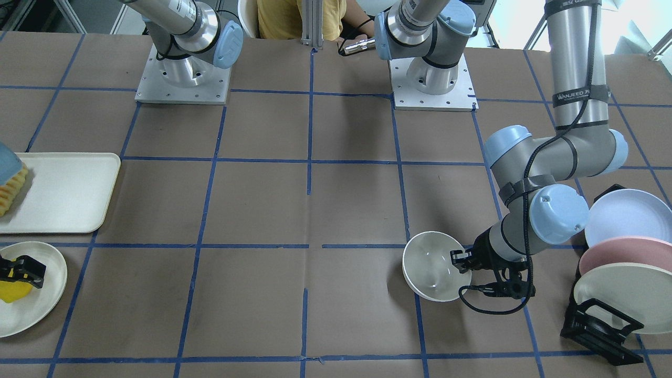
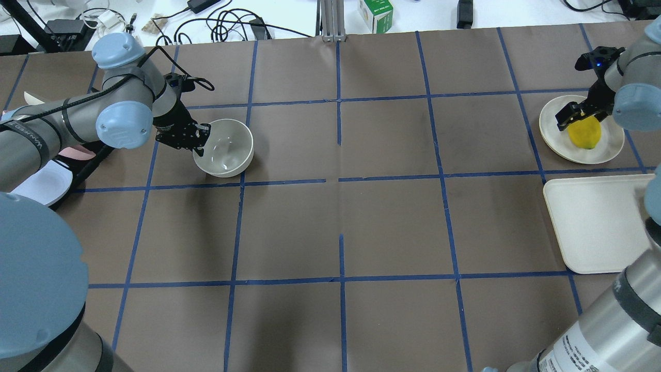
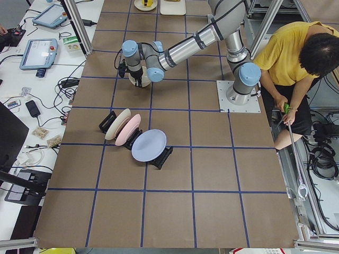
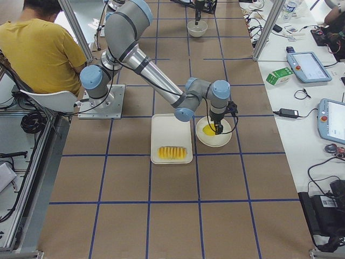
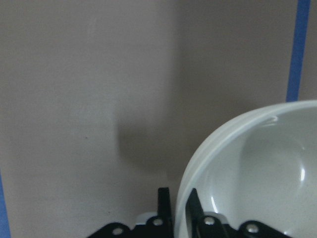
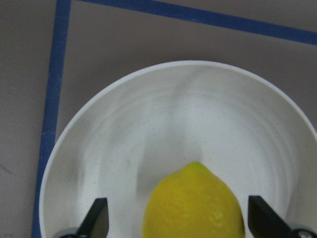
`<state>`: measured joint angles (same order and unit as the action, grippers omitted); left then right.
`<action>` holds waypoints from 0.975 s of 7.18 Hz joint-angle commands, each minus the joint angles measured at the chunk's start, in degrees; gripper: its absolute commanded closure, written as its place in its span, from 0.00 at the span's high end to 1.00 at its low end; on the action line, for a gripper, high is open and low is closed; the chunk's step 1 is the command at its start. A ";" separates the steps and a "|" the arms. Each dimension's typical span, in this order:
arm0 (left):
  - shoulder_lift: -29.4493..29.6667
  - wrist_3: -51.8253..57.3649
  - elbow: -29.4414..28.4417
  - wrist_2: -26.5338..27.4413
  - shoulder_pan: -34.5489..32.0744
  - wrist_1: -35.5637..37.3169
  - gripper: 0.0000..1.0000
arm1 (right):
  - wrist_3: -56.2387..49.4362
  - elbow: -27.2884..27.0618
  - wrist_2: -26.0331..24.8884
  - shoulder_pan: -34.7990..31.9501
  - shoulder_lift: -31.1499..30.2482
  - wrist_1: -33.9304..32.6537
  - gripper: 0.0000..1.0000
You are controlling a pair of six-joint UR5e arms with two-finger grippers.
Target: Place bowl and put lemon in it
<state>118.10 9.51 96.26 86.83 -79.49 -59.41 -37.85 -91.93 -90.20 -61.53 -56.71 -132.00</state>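
The off-white bowl (image 1: 433, 265) (image 2: 227, 147) is on the robot's left half of the table, slightly tilted; I cannot tell if it touches the table. My left gripper (image 1: 462, 260) (image 2: 199, 139) is shut on its rim, one finger inside and one outside, as the left wrist view shows (image 5: 177, 208). The yellow lemon (image 2: 584, 133) (image 6: 193, 203) lies on a small white plate (image 2: 555, 134) (image 6: 173, 114) at the far right. My right gripper (image 2: 578, 113) (image 6: 181, 223) is open, its fingers (image 6: 99, 218) on either side of the lemon and apart from it.
A white tray (image 1: 68, 194) (image 2: 594, 222) lies beside the lemon's plate and carries a single ridged, yellow-brown bread-like piece (image 1: 13, 191). A black rack of plates (image 1: 619, 262) stands behind my left arm. A person in yellow (image 3: 291, 58) sits by the robot's bases.
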 commanded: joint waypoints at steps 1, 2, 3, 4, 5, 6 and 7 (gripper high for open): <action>0.02 -0.10 -0.28 0.00 0.03 -0.09 0.00 | 0.23 0.00 -0.06 0.00 0.02 0.08 0.60; -0.07 -0.10 -0.63 0.00 0.03 -0.18 0.00 | 0.32 -0.09 -0.15 0.00 0.02 0.16 0.06; -0.41 -0.19 -1.51 0.18 0.03 -0.70 0.00 | 0.32 0.17 -0.23 0.09 -0.50 2.86 0.00; -1.81 -0.19 -1.78 -1.21 -0.05 -3.23 0.00 | 0.41 1.13 -0.84 0.00 -2.33 5.24 0.00; -3.04 -0.71 -1.60 -5.75 -1.10 -6.12 0.00 | 1.11 1.14 -1.11 -0.52 -5.83 7.87 0.00; -4.53 -6.02 -0.30 -8.15 -3.98 -6.41 0.00 | 4.94 1.14 -0.85 -1.31 -7.96 10.77 0.00; -5.16 -11.21 0.50 -9.65 -9.67 -5.37 0.00 | 7.85 1.23 -1.02 -3.40 -8.85 12.89 0.00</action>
<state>114.13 4.08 95.72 79.70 -83.74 -65.04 -33.66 -90.81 -91.13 -62.95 -63.63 -122.19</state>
